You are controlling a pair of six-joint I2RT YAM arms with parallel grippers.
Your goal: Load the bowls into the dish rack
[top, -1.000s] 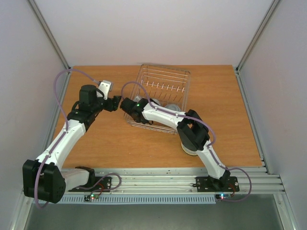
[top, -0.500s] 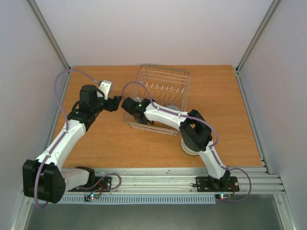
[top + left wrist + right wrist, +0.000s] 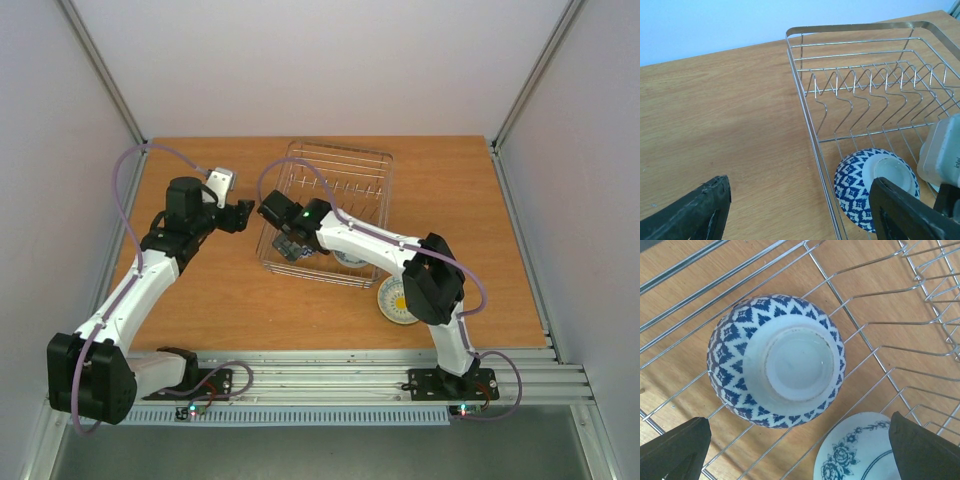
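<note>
Inside the dish rack [image 3: 855, 26], the blue-patterned bowl [image 3: 776, 354] sits upturned, likely to drain; your right gripper [image 3: 797, 417] hovers above, jaws apart; your left gripper [image 3: 799, 182], outside, likewise.

Lab cell — white walls [image 3: 320, 60], alu rails [image 3: 330, 365], wood table [image 3: 250, 300].

The left arm [image 3: 130, 295] and right arm [image 3: 350, 238] share white links, black joints and lilac cables [image 3: 116, 188].

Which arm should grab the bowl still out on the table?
Right, probably. The yellow bowl lies beside the right arm's elbow, and the right gripper is open over the dish rack; the left gripper is across the rack.
</note>
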